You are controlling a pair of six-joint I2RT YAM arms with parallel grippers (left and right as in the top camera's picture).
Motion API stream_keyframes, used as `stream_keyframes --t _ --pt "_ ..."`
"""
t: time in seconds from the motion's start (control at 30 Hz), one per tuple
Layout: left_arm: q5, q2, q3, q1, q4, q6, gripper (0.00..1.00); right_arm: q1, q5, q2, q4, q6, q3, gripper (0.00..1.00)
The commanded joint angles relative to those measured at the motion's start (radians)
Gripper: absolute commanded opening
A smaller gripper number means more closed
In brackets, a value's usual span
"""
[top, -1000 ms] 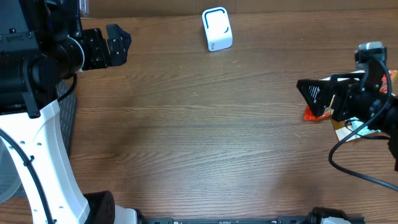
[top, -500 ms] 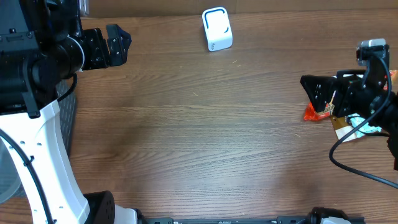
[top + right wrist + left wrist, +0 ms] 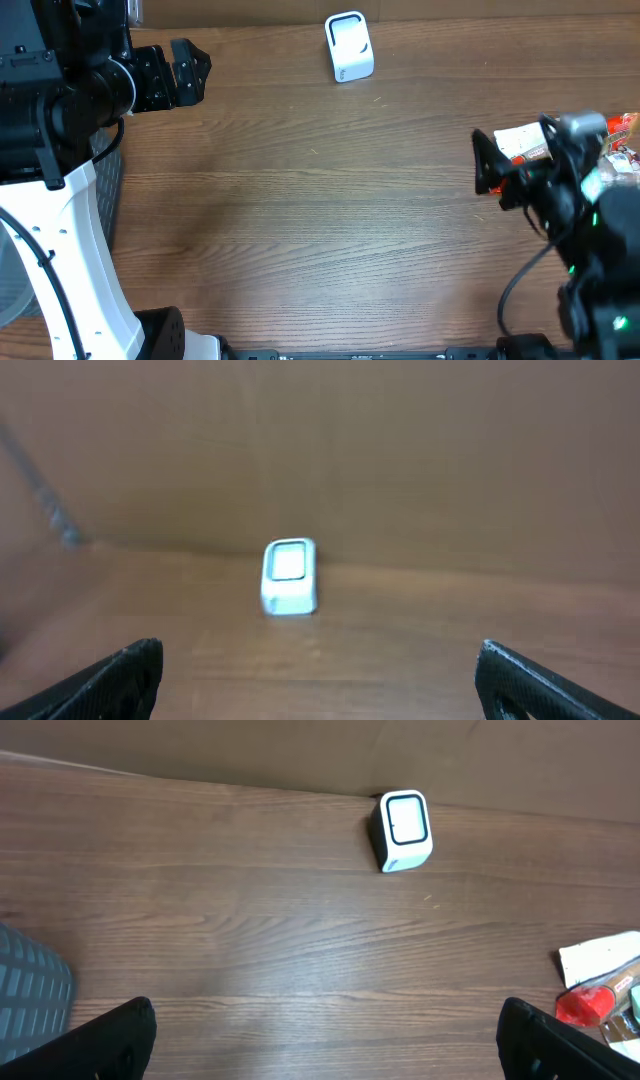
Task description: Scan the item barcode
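The white barcode scanner (image 3: 349,46) stands at the table's far edge, its window framed in dark blue; it also shows as the scanner (image 3: 402,830) in the left wrist view and, blurred, as the scanner (image 3: 290,575) in the right wrist view. Small packaged items lie at the right: a white packet (image 3: 520,142) and a red one (image 3: 622,125). My right gripper (image 3: 497,168) hovers open beside the white packet, pointing toward the scanner, with nothing between its fingers. My left gripper (image 3: 186,72) is open and empty at the far left.
A brown cardboard wall runs behind the scanner along the table's far edge. A grey ribbed bin (image 3: 30,990) sits at the left. In the left wrist view the white packet (image 3: 600,956) and a red item (image 3: 583,1006) lie at the right edge.
The right arm has turned and shifted a little sideways, uncovering the white packet it hid before. The left arm has not moved.
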Motion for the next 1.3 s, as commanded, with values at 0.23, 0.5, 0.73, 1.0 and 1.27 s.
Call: stream_keyframes --t 0.23,0.5,0.73,1.0,1.27 --pt "-0.002 0.007 0.014 0.010 0.002 0.004 0.99 0.006 0.112 -0.434 0.284 0.044 -0.537 1.00" --pt "-0.002 0.007 0.014 0.010 0.002 0.004 1.00 0.006 0.119 -0.653 0.456 0.045 -0.833 1.00" --pt "-0.002 0.007 0.014 0.010 0.002 0.004 1.00 0.006 0.137 -0.685 0.248 0.042 -0.838 1.00" --pt "-0.002 0.007 0.014 0.010 0.002 0.004 1.00 0.006 0.148 -0.696 0.256 0.037 -0.838 1.00" --pt "-0.002 0.007 0.014 0.010 0.002 0.004 1.00 0.006 0.148 -0.696 0.256 0.037 -0.838 1.00"
